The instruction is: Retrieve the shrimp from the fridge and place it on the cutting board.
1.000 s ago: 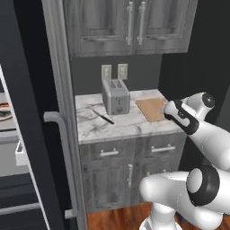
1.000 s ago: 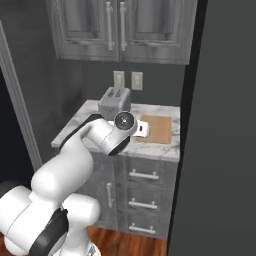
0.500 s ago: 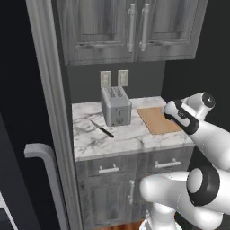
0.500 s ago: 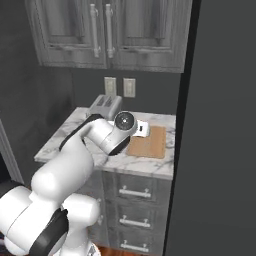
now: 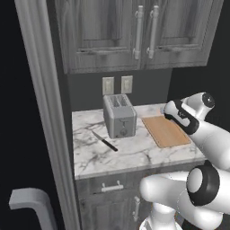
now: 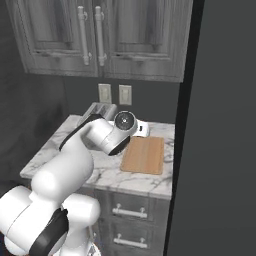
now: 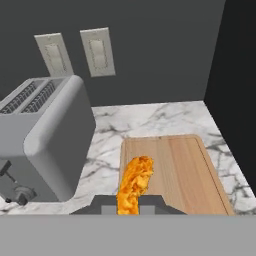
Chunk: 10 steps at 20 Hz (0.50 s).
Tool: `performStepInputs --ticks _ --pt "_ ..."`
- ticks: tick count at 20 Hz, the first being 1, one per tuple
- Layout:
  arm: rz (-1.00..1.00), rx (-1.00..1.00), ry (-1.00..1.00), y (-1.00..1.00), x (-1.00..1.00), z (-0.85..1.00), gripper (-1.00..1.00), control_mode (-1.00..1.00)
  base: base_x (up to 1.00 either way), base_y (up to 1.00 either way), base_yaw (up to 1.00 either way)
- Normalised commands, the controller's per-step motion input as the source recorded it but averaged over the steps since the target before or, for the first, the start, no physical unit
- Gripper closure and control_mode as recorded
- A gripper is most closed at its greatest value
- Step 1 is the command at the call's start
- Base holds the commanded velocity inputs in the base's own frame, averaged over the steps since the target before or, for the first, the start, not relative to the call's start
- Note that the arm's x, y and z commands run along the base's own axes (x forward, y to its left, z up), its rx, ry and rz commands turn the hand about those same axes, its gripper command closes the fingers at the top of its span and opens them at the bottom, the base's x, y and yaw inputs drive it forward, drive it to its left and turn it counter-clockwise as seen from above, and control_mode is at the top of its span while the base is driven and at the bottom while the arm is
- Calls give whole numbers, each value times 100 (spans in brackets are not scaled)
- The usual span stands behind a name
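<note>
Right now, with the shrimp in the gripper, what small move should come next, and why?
Probably lower the gripper a little over the cutting board. The shrimp is clamped between the fingers, apparently above the board's near edge, with the toaster standing to one side.

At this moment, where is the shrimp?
In the hand view the shrimp sits clamped between the gripper's fingertips, over the near left edge of the cutting board, with the toaster to its left.

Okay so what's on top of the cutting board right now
The cutting board looks bare in both base views. In the hand view the shrimp is held in the shut gripper in front of its near left part, covering that strip, so contact with the wood cannot be judged.
</note>
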Motion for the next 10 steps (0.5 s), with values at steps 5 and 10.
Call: performStepInputs --ticks 5,10 --pt "0 0 0 0 0 0 100 100 48 -14 0" --pt "0 0 0 0 0 0 100 100 52 -11 0"
